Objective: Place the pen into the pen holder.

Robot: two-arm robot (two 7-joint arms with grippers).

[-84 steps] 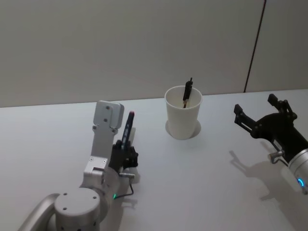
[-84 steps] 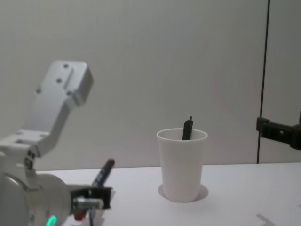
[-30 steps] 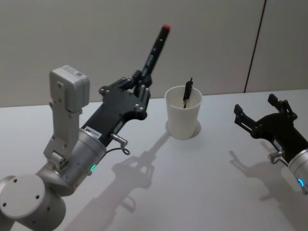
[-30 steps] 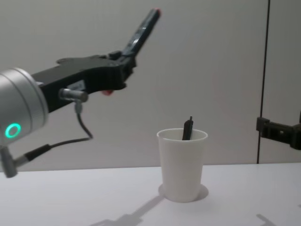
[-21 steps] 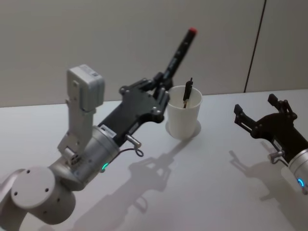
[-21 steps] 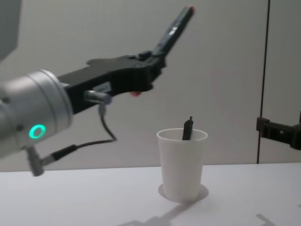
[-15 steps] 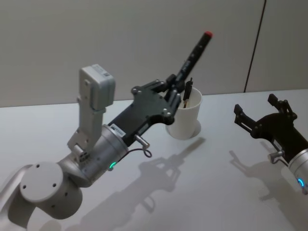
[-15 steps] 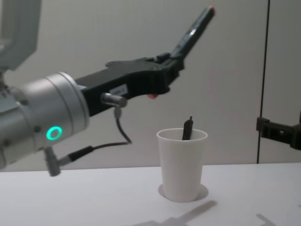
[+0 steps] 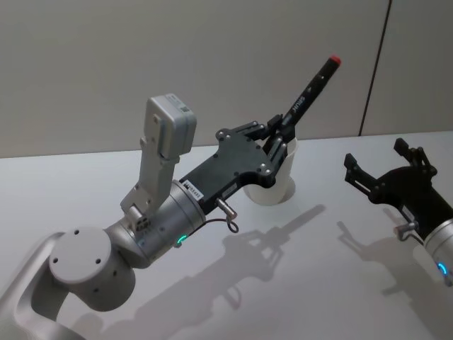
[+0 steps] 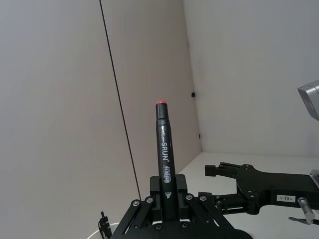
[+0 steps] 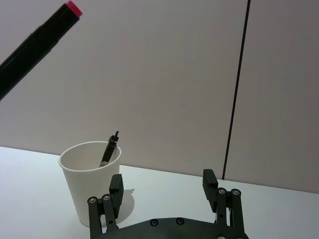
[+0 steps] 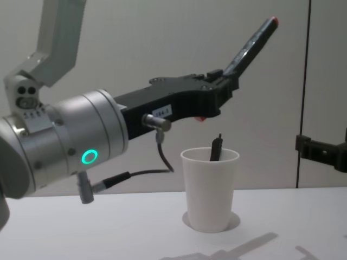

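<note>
Pen (image 9: pixel 309 88) is off the table and clamped by its lower end in your left gripper (image 9: pixel 276 139), whose fingers are closed on the barrel; it slants up and away, red-tipped end highest, above the pen holder (image 12: pixel 210 189) and not in it; in the chest view the gripper hangs just above and a little left of the rim, though how squarely it sits over the mouth I cannot tell. So the grasp and lift look done; what is left, as I judge it, is to turn the pen nearer upright, bring its lower end over the opening, lower it in and let go. The pen is a straight round black barrel, smooth and slightly glossy, with white lettering along it; hard plastic by the look. The holder is a thin white paper cup, tapered and matt, with a rolled rim; light enough that a nudge could tip it; a slim dark thing (image 12: pixel 216 149) leans inside. The table (image 12: pixel 108 230) is plain, pale and matt. Your right gripper (image 9: pixel 375 156) sits well off to the right, jaws spread, holding nothing.
</note>
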